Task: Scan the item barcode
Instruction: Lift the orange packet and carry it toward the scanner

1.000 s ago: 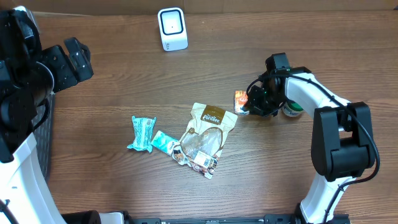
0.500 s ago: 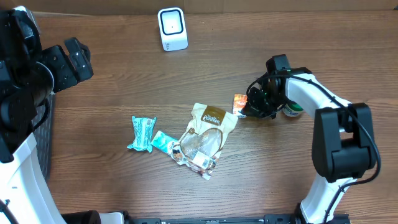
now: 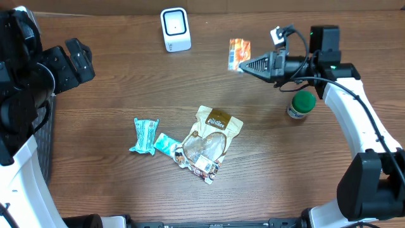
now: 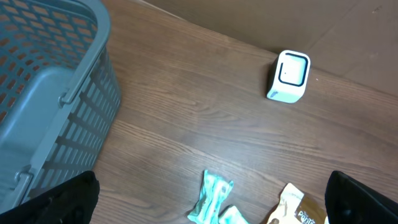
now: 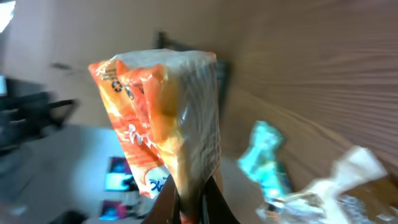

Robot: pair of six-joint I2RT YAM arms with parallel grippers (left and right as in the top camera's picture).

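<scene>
An orange-and-white snack packet hangs in the air at the back of the table, right of the white barcode scanner. My right gripper is shut on the packet's lower edge. In the right wrist view the packet stands up from the shut gripper, blurred, showing a plain wrapper side and orange print. My left gripper is open and empty at the far left. The left wrist view shows the scanner far ahead of the wide-apart fingers.
A beige snack pouch and two teal packets lie mid-table. A green-lidded jar stands under the right arm. A grey basket sits at the left edge.
The right gripper closed on the orange packet beside the jar, then lifted it off the table and carried it back and slightly left. The left arm has not moved.
</scene>
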